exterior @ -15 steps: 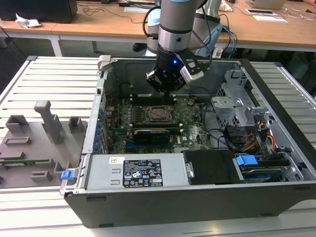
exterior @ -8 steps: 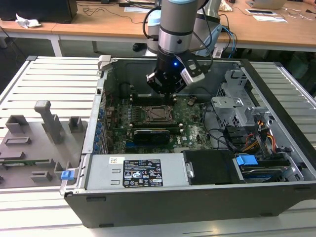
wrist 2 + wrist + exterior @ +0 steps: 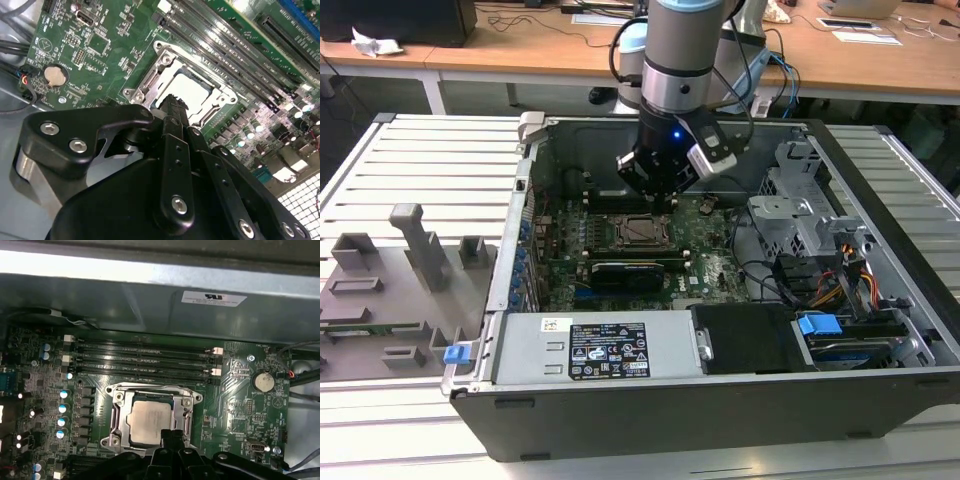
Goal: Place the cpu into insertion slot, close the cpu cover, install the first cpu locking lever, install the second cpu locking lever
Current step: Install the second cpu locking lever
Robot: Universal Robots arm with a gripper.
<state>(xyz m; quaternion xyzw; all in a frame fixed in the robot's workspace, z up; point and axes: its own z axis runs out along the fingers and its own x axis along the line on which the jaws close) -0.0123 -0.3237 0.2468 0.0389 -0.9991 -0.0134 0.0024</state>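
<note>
The cpu (image 3: 147, 421) lies silver face up in the insertion slot (image 3: 187, 422) on the green motherboard; it also shows as a bright square cpu (image 3: 192, 92) in the second wrist view. The cpu cover (image 3: 117, 405), a metal frame, lies flat around the chip. My gripper (image 3: 173, 436) hangs just above the socket, black fingers (image 3: 172, 107) pressed together with nothing between them. In the exterior view the gripper (image 3: 660, 198) hovers over the far side of the socket (image 3: 642, 231) inside the open computer case.
Long black memory slots (image 3: 145, 360) run beside the socket. A coin battery (image 3: 263, 382) sits on the board. The case wall (image 3: 535, 190), the drive cage (image 3: 800, 205) and the power supply (image 3: 605, 350) surround the board. A grey fixture tray (image 3: 390, 290) lies at the exterior view's left.
</note>
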